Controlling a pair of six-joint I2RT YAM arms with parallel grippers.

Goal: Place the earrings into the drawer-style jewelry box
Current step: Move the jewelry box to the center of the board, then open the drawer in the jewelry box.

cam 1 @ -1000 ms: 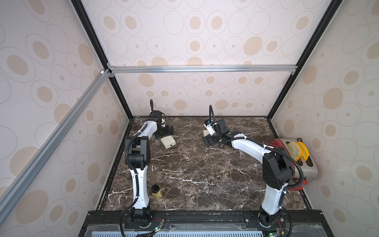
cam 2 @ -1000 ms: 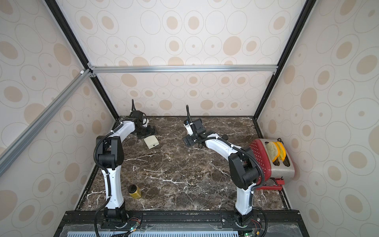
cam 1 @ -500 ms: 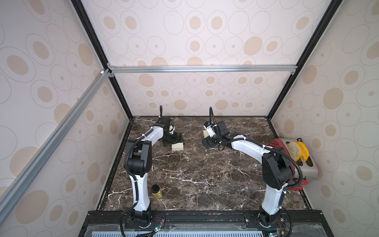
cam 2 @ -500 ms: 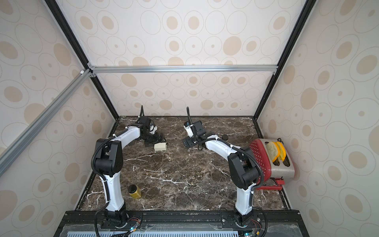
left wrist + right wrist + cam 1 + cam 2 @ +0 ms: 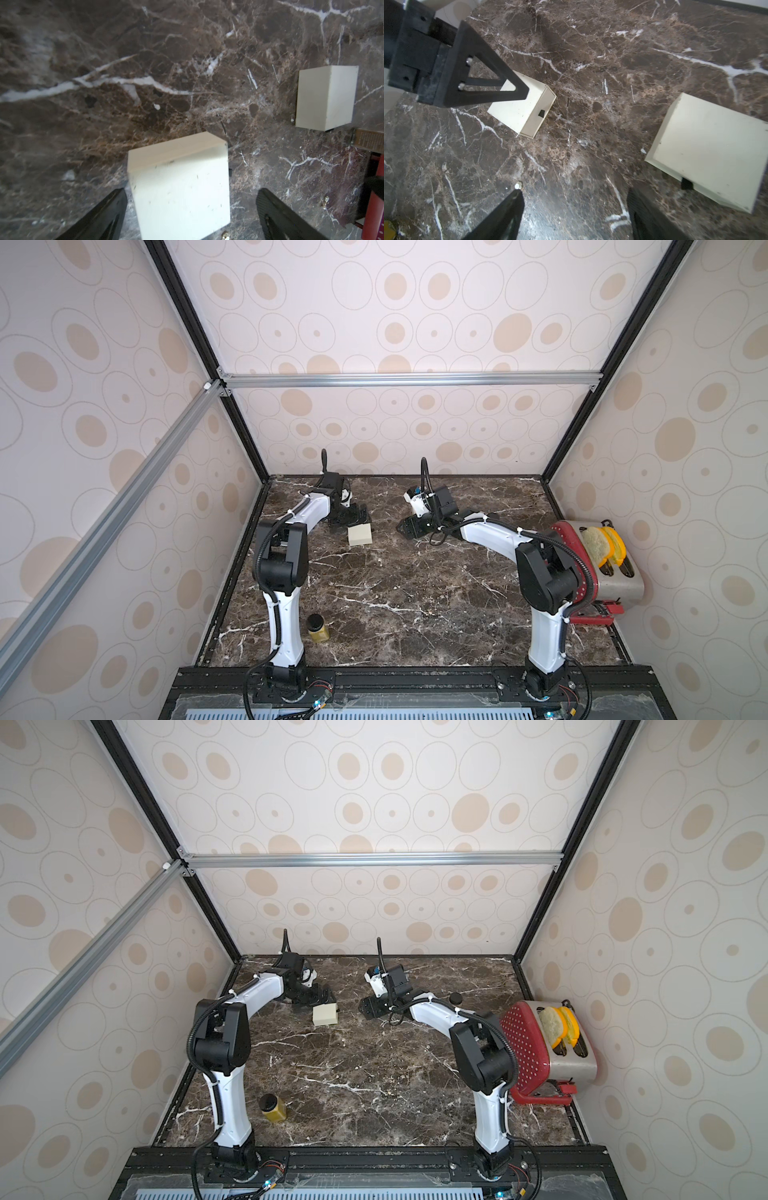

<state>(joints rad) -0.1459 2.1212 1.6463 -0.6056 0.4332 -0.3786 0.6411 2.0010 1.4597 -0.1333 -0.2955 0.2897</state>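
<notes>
A cream drawer-style jewelry box (image 5: 360, 535) (image 5: 325, 1016) lies at the back left of the marble table. My left gripper (image 5: 192, 190) (image 5: 353, 517) stands open astride it, with a gap on each side. Its black pull tab (image 5: 541, 113) shows in the right wrist view. A second cream box (image 5: 710, 149) (image 5: 326, 97) lies beside my right gripper (image 5: 575, 191) (image 5: 405, 526), which is open over bare marble. One small earring (image 5: 518, 185) lies at the tip of a right finger. Two more earrings (image 5: 225, 236) (image 5: 325, 200) lie on the marble near the first box.
A red and silver toaster (image 5: 598, 568) with yellow slices stands against the right wall. A small yellow jar with a black lid (image 5: 316, 628) stands near the left arm's base. A black knob (image 5: 456, 997) lies behind the right arm.
The left gripper has swung right from the back left corner, and the cream box has slid right with it. The right gripper's jaws have narrowed a little; the right arm has moved a little to the left.
</notes>
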